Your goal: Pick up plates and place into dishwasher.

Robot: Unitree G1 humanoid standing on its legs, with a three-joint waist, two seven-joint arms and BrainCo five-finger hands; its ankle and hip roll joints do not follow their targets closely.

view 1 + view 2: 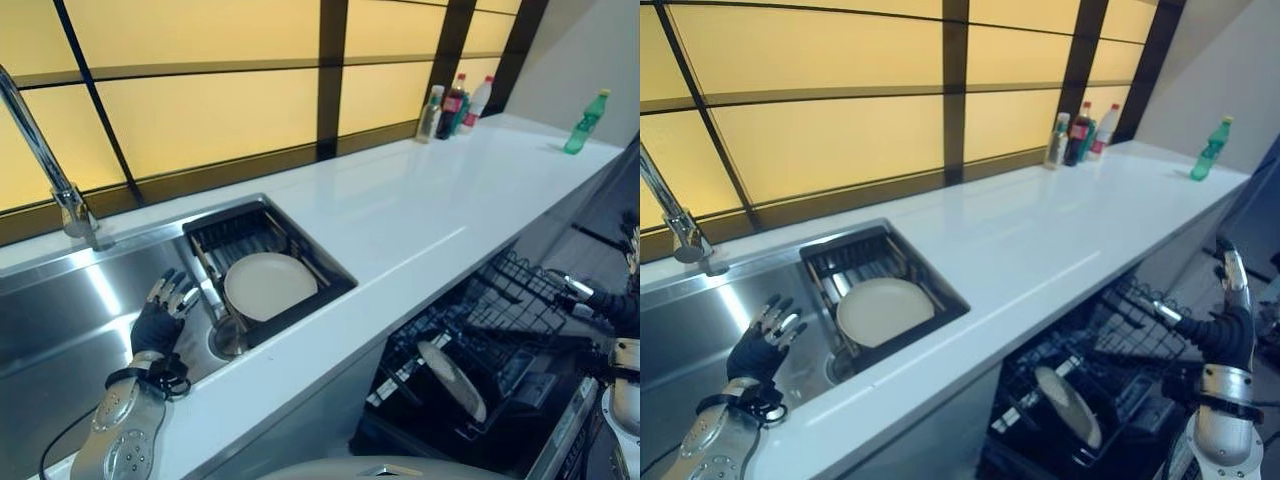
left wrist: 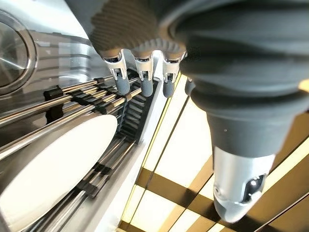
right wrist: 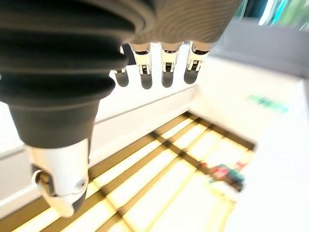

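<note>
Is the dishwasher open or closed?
Open. The dishwasher rack is pulled out below the white counter, with one plate standing in it. Another plate lies in the sink rack.

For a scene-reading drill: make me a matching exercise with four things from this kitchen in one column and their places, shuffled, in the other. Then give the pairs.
Things:
1. plate in the sink rack
2. plate in the dishwasher
3. green bottle
4. left hand

Places:
A. alone on the far right of the white counter
B. on edge in the dishwasher rack below the counter
C. in the steel sink, fingers straight, beside the rack
D. flat on the black sink rack

Pairs: 1-D, 2-B, 3-A, 4-C
</note>
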